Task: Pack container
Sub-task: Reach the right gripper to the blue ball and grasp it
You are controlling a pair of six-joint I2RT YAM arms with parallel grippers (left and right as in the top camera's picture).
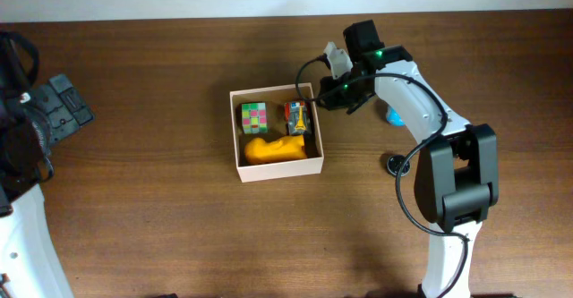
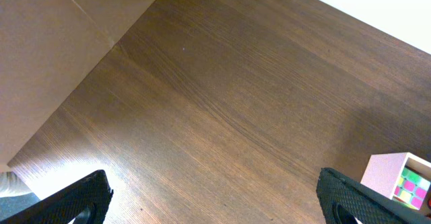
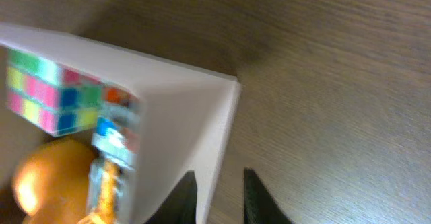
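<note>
1. The brown wooden worktop fills all three views.
2. Only the overhead view shows you both arms. The right arm reaches from the near right edge towards the middle. The left arm stays at the far left edge, well apart from everything else.
3. The container sits open-topped at the middle of the worktop. The left wrist view catches just one corner of it, at the lower right of that picture. The right wrist view shows you a white wall and corner from very close.
4. An orange toy lies along the container's near wall. The right wrist view shows only a blurred part of it.
5. A colour cube sits in the far left corner of the container. It shows in all three views.
6. A small printed block stands beside the cube, against the right wall.
7. A small blue thing lies on the worktop right of the container, partly hidden by the right arm. Only the overhead view has it.
8. The left fingers stand wide apart over bare worktop.
9. The right fingers stand narrowly apart at the container's far right corner. The wall's edge is in the gap, and you can see worktop between the wall and the outer finger.
</note>
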